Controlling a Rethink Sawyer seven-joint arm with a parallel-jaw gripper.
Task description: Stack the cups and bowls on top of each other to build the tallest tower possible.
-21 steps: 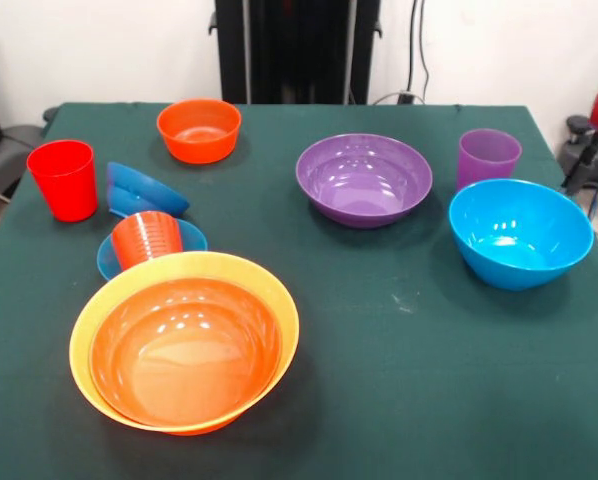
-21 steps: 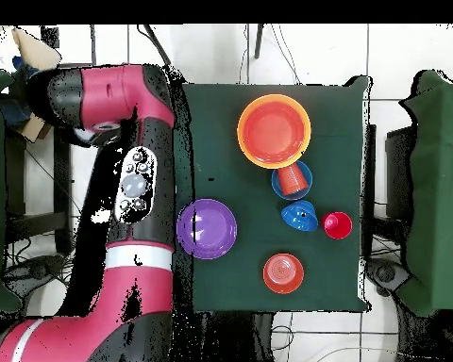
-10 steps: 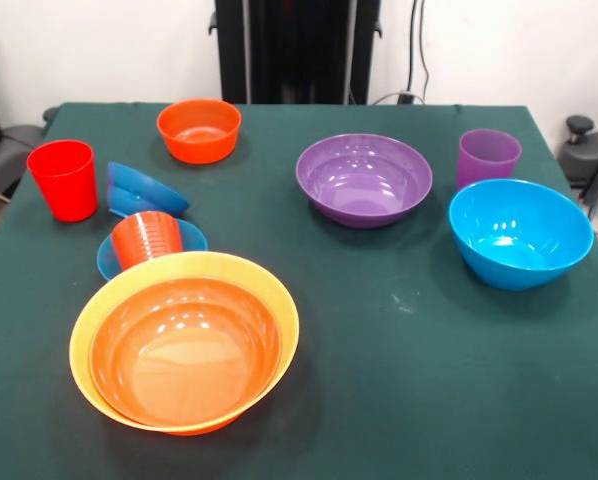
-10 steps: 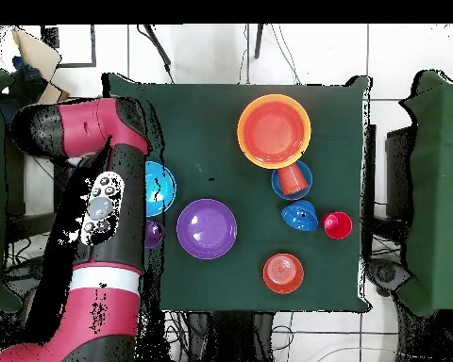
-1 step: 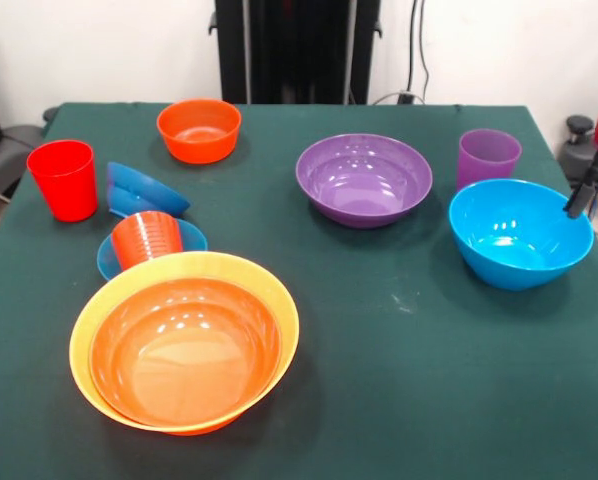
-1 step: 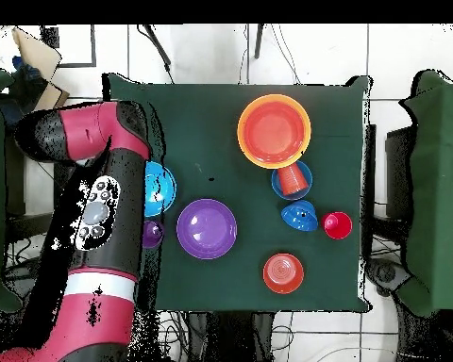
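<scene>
Table (image 5: 399,350): covered in dark green cloth; the overhead view takes in its whole outline, the front view crops the near corners.
Arm (image 6: 103,236): red and black. Overhead it lies along the table's edge beside the large light blue bowl and half hides it. The front view catches only a red and dark bit at the right edge, by that bowl's rim.
Gripper: I cannot tell whether it is released or clenched; neither view shows it plainly.
Tower (image 5: 184,340): yellow-orange bowl outermost, red-orange bowl (image 5: 184,355) nested inside, at the near left of the front view.
Purple bowl (image 5: 364,178): upright, mid-table, alone.
Large light blue bowl (image 5: 519,232): upright, just beside the purple cup (image 5: 488,155), which the arm nearly covers overhead.
Small orange bowl (image 5: 199,129): upright, far left in the front view.
Small light blue bowl (image 5: 114,262): touching the tower's rim, with the orange-red cup (image 5: 146,239) lying tilted in it; the tilt shows in both views.
Dark blue bowl (image 5: 139,190): tipped on its side, between the red cup (image 5: 64,179) and the small light blue bowl.
</scene>
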